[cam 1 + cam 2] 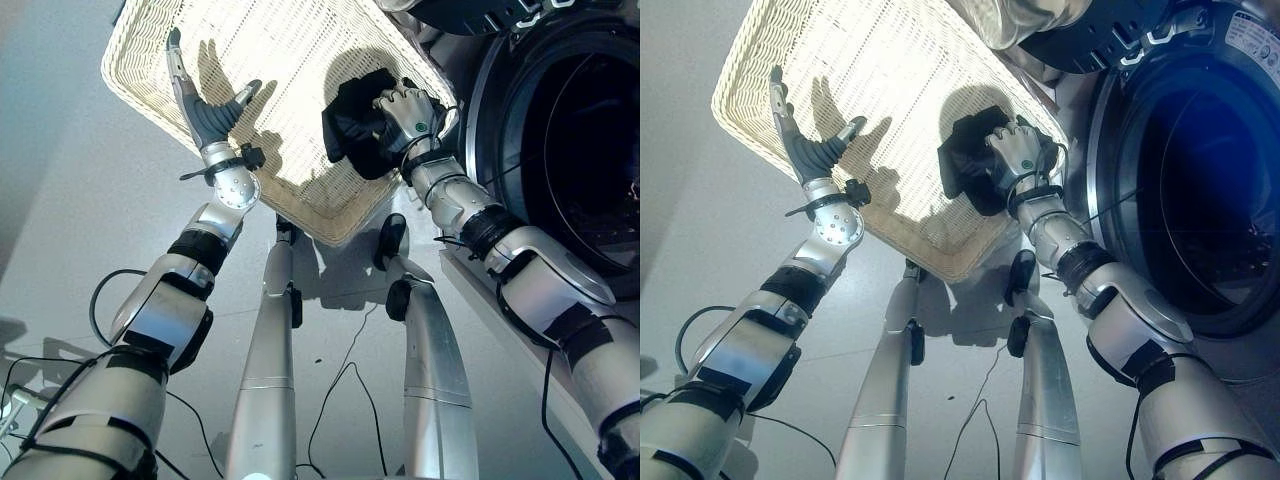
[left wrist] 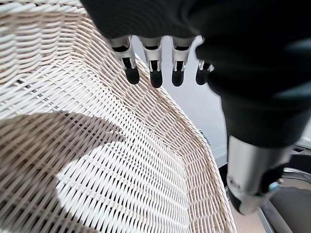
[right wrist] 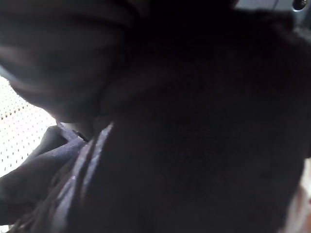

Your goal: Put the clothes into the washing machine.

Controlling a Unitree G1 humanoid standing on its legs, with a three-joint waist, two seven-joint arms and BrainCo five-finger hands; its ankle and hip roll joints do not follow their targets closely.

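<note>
While right hand (image 1: 408,112) fingers clutch dark garment (image 1: 352,122) | left hand (image 1: 205,113) splayed, empty | basket (image 1: 330,222) rim near

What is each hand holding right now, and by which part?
The right hand is curled on the dark garment in the wicker basket, gripping its bunched upper edge. The left hand is open over the basket, holding nothing.

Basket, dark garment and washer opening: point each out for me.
Basket (image 1: 300,60), left eye view, on its bare woven floor.
Dark garment (image 1: 350,125), left eye view, on the cloth beside the right hand (image 1: 408,110).
Washer opening (image 1: 1205,190), right eye view, on the dark drum interior.
</note>
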